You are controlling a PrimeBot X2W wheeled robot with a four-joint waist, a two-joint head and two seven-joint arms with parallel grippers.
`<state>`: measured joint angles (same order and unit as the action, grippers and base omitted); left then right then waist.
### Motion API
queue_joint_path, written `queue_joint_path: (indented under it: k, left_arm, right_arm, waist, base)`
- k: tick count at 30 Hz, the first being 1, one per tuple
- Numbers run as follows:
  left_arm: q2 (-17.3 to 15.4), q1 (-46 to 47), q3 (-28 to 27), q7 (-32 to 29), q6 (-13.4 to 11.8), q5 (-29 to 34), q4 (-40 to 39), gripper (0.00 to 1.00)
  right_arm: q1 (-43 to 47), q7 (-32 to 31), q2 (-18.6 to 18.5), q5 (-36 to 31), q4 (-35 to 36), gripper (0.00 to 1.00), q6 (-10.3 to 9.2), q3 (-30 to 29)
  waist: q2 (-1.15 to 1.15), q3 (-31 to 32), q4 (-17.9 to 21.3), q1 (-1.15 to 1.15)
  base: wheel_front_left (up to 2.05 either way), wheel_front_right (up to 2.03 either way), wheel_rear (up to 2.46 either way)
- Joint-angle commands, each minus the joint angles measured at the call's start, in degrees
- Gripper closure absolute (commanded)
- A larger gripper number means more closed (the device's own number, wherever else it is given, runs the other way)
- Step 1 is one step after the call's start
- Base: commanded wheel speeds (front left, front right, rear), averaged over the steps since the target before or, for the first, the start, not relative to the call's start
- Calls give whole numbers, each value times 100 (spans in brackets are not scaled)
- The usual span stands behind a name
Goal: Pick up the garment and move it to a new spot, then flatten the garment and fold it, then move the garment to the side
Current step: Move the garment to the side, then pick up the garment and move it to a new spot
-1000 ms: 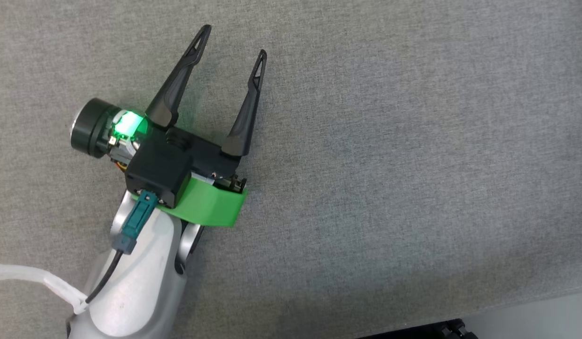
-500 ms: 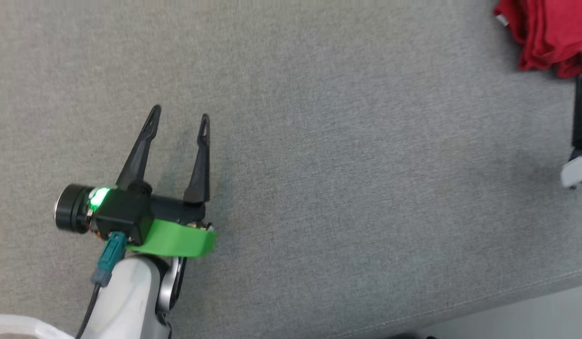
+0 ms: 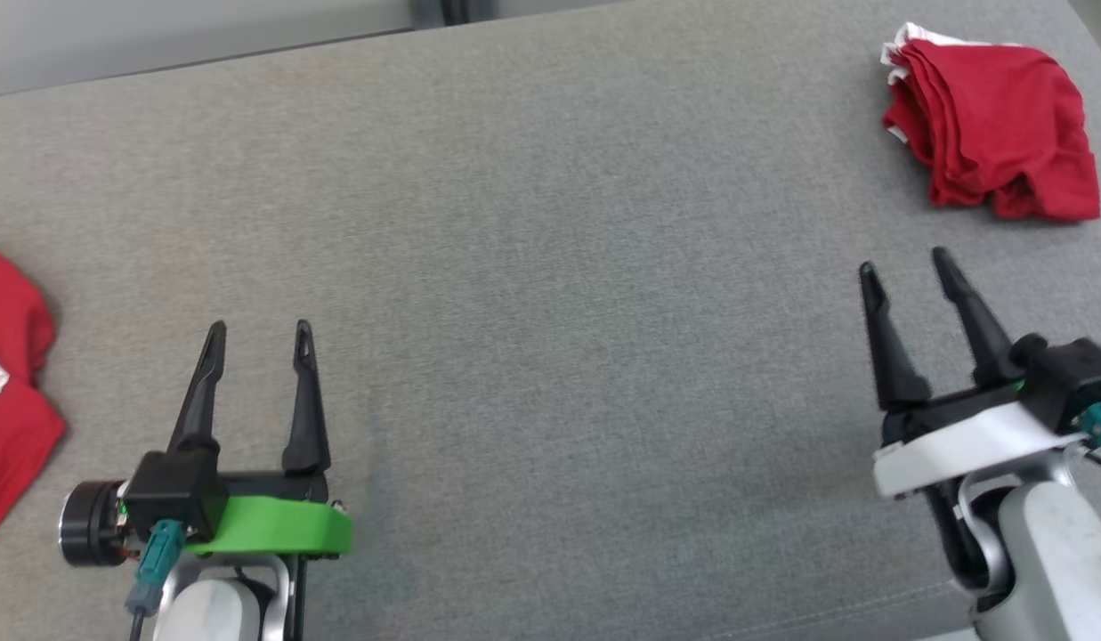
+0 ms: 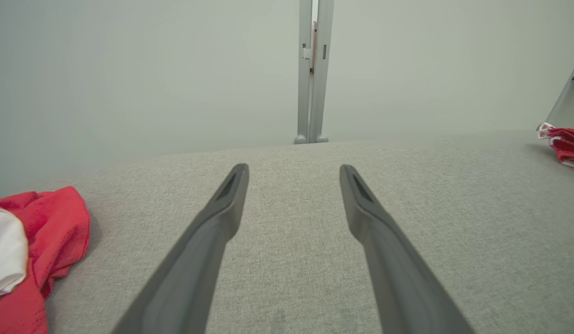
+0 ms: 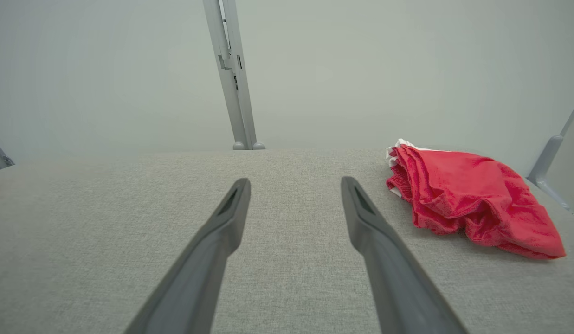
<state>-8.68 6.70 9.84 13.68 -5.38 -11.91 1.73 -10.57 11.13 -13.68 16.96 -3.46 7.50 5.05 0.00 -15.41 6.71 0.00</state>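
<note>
A folded red garment with white trim (image 3: 995, 147) lies at the far right of the grey cloth surface (image 3: 550, 267); it also appears in the right wrist view (image 5: 472, 204) and at the right edge of the left wrist view (image 4: 565, 144). A second, crumpled red and white garment (image 3: 7, 401) lies at the left edge, and the left wrist view catches it too (image 4: 45, 232). My left gripper (image 3: 259, 327) (image 4: 293, 167) stands open and empty to its right. My right gripper (image 3: 903, 260) (image 5: 295, 180) is open and empty, short of the folded garment and slightly left of it.
The surface ends at a far edge against a pale wall (image 3: 158, 36), where a grey metal post (image 4: 312, 69) (image 5: 231, 69) stands. Its near edge (image 3: 870, 614) runs past the lower right. Bare grey cloth lies between the two grippers.
The head camera has swung, so the whole picture has shifted: both grippers and both red garments now show. The left gripper's fingers stay spread as before.
</note>
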Motion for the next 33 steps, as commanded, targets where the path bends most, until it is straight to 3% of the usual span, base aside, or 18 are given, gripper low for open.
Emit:
queue_joint_path:
  k: [1, 11, 33]
  left_arm:
    - [-52, -151, -53, 35, -50, -59, 19, 0]
    - [-29, -562, -144, 92, -142, -159, 192, 0]
    - [-118, -962, 105, 41, -97, -194, 493, 0]
  right_arm:
    - [149, -37, 74, -58, 101, 0, -1, 45]
    - [786, -251, 405, -197, 528, 0, -2, 16]
    - [1675, -598, 468, -318, 967, 0, -2, -136]
  waist:
    - [0, 246, -256, 0]
    - [0, 754, -561, 0]
    - [0, 1386, -528, 0]
  base:
    - [0, 0, 0]
    - [0, 0, 0]
    - [0, 0, 0]
